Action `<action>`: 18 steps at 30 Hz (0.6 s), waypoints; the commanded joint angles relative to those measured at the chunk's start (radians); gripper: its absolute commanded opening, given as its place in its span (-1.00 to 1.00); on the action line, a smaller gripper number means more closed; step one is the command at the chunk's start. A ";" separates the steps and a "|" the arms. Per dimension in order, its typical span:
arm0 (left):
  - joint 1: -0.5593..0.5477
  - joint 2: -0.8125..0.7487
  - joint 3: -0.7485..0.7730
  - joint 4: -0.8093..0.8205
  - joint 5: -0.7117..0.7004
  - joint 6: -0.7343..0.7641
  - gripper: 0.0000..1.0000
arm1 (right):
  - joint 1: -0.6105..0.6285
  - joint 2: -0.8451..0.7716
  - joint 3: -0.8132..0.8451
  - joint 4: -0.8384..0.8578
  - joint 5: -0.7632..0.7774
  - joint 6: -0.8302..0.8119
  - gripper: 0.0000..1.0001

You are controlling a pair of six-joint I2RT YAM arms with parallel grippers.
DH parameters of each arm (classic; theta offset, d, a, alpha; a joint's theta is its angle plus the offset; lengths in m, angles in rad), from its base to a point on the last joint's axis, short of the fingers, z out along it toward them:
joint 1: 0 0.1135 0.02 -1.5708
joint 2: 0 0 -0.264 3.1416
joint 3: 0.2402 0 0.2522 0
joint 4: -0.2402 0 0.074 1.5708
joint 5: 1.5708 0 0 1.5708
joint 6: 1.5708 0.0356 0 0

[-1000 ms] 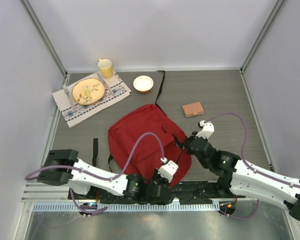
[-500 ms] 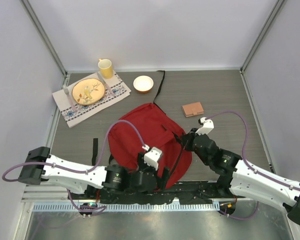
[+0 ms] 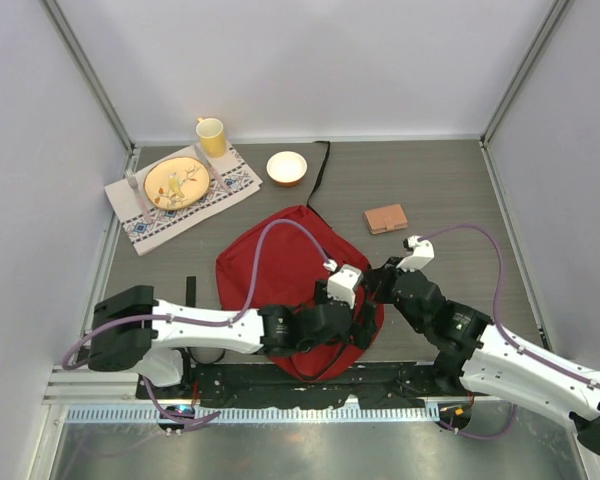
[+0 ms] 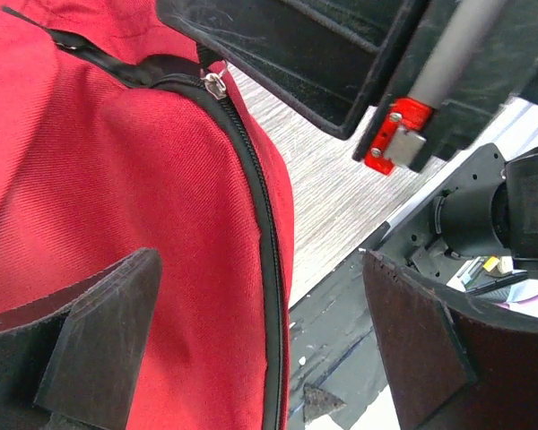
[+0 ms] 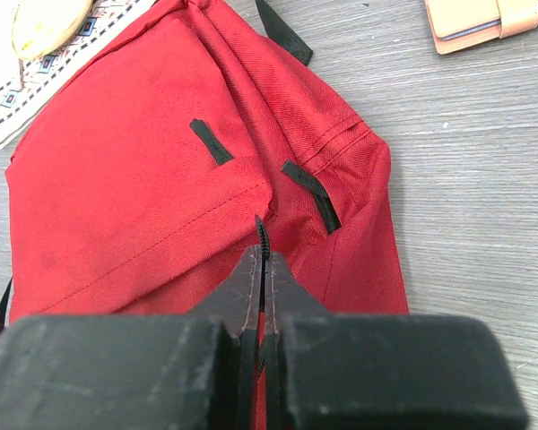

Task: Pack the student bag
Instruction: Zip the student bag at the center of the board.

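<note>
The student bag (image 3: 280, 270), a dark-red backpack, lies flat in the middle of the table. My right gripper (image 5: 262, 262) is shut on the zipper's thin black pull cord at the bag's near right edge (image 3: 368, 287). My left gripper (image 4: 260, 349) hangs open over the same edge, with the red fabric (image 4: 117, 179) and the black zipper line (image 4: 262, 242) running between its fingers. A metal zipper pull (image 4: 215, 85) sits just under the right gripper's black body. In the top view the left gripper (image 3: 364, 322) is right beside the right one.
A tan notebook (image 3: 386, 218) lies right of the bag. At the back left are a patterned placemat with a plate (image 3: 176, 182), a yellow mug (image 3: 212, 136) and a small bowl (image 3: 286, 167). A black strap (image 3: 323, 170) trails from the bag's top. The arm bases' rail runs along the near edge.
My left gripper has gone from shut to open and swung from the bag's front edge up to its right edge. The right gripper has held its grip and barely moved.
</note>
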 commanded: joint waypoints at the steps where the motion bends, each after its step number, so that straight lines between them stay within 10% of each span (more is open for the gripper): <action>1: 0.023 0.066 0.051 0.095 0.056 -0.031 0.86 | -0.005 -0.032 0.013 0.028 0.027 -0.011 -0.99; 9: 0.041 0.080 0.012 0.103 0.086 -0.062 -1.00 | -0.005 -0.037 0.004 0.015 0.034 -0.014 -0.98; 18: -0.031 -0.130 -0.214 0.092 0.257 -0.080 -1.00 | -0.006 0.098 -0.021 0.080 0.043 0.018 -0.98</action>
